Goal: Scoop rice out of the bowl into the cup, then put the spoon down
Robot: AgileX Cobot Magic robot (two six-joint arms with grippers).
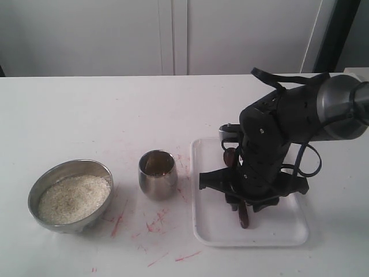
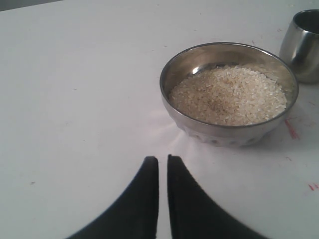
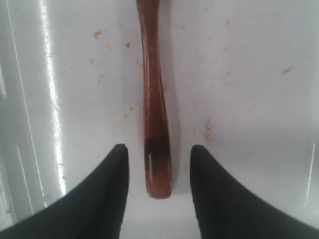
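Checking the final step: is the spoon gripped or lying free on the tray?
Lying free: the spoon rests on the tray; the right gripper is open, jaws either side, not touching it.

A robot test lab: a bare white table point(image 1: 86, 115) smeared with red marks point(image 1: 118, 222), blank white panels point(image 1: 173, 34) beyond the right end effector point(image 3: 158, 149).

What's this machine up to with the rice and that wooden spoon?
It's a two-armed robot on a scooping job. The right gripper hangs over the white tray, jaws apart either side of the wooden spoon, which lies flat on the tray, ungripped. The steel bowl holds plenty of rice; the cup stands between bowl and tray, its contents unclear. The left gripper is slightly open, empty, near the bowl.
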